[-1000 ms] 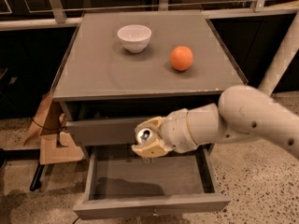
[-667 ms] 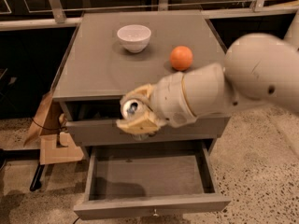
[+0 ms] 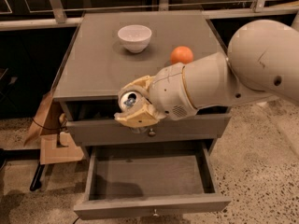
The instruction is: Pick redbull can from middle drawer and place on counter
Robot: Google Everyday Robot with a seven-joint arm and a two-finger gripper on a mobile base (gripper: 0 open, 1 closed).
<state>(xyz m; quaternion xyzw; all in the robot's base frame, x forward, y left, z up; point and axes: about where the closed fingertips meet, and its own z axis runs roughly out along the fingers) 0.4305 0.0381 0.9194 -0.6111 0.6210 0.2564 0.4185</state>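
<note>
My gripper (image 3: 133, 102) is shut on the redbull can (image 3: 128, 100), whose shiny top with pull tab faces the camera. It holds the can in the air at the counter's front edge, above the open middle drawer (image 3: 149, 204). The drawer is pulled out and its grey inside shows nothing in it. The counter (image 3: 98, 66) is the matte grey cabinet top just behind the can. My pale arm reaches in from the right and hides part of the counter's right front.
A white bowl (image 3: 134, 37) and an orange (image 3: 181, 55) sit on the counter towards the back. The upper knobbed drawer (image 3: 98, 130) is slightly ajar. Cardboard pieces (image 3: 49, 139) lie on the speckled floor left of the cabinet.
My gripper has risen with the can from in front of the upper drawer to the counter's front edge, shifting slightly left.
</note>
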